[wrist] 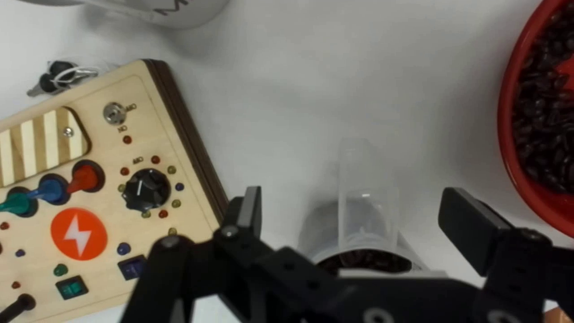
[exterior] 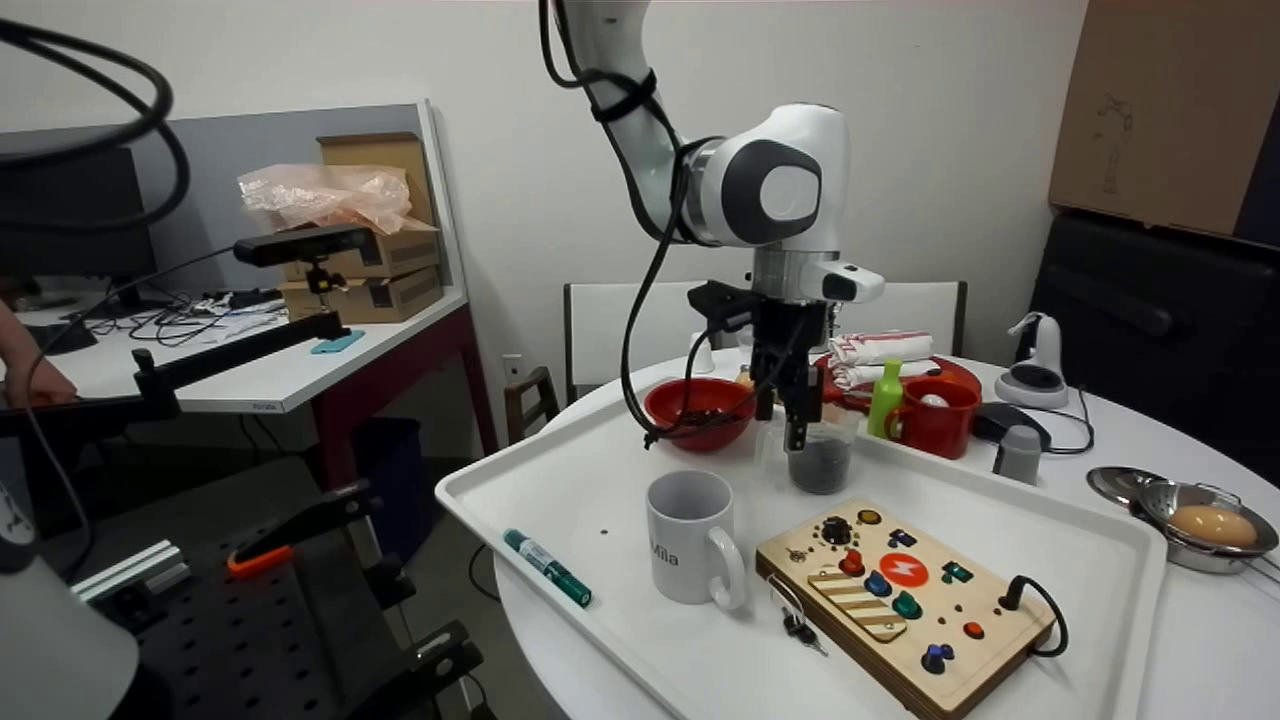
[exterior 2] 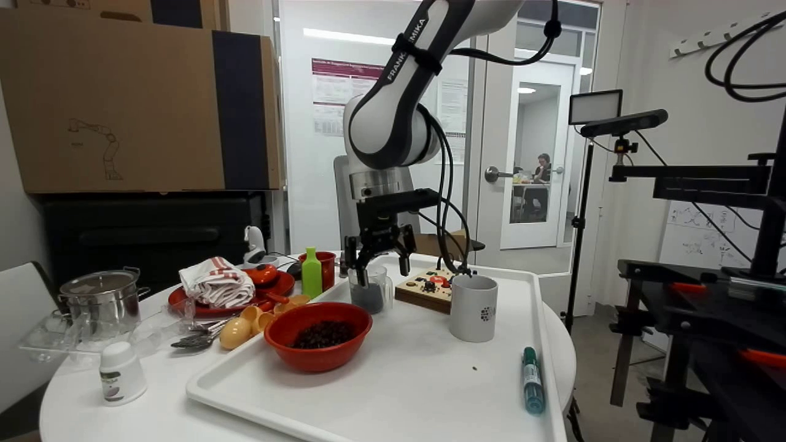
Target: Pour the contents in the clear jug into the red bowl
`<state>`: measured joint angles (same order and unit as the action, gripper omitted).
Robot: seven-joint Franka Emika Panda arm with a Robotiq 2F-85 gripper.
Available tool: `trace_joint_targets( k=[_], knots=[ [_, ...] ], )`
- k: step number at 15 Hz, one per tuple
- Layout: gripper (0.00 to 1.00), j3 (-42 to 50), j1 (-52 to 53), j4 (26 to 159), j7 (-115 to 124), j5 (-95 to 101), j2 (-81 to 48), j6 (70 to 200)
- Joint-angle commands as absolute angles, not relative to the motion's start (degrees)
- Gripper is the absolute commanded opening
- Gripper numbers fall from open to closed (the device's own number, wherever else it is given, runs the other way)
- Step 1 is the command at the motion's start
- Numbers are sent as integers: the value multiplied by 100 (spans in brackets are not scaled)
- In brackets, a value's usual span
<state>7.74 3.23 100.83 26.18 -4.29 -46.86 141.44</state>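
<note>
White wall [exterior: 960, 150] behind round bench [exterior: 1220, 640], tray [exterior: 590, 460] on top. Gripper [wrist: 352, 207] wide, fingertips [wrist: 468, 229] well apart. Clear jug [exterior 2: 371, 298], dark contents [exterior: 820, 468] inside, upright on tray, seen between fingertips in wrist view. Same view: red bowl [wrist: 508, 143] of dark beans [wrist: 549, 107] right of gripper, wooden switch panel [wrist: 117, 213] left, pale mug [wrist: 184, 12] upper left.

Mug [exterior: 685, 535], grn mrkr [exterior: 547, 567] — on wht tray [exterior: 600, 480].
</note>
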Motion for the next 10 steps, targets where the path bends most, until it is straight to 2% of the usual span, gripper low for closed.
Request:
trace_joint_targets(
  k=[1, 3, 5, 10],
  knots=[
    [100, 837, 386, 9807, 2763, -471, -4838, 14004],
    [72, 836, 378, 9760, 2799, -482, -4850, 13971],
    [60, 842, 386, 9712, 2826, -469, -4866, 13934],
    [20, 861, 405, 9608, 2867, -440, -4917, 13855]
  ],
)
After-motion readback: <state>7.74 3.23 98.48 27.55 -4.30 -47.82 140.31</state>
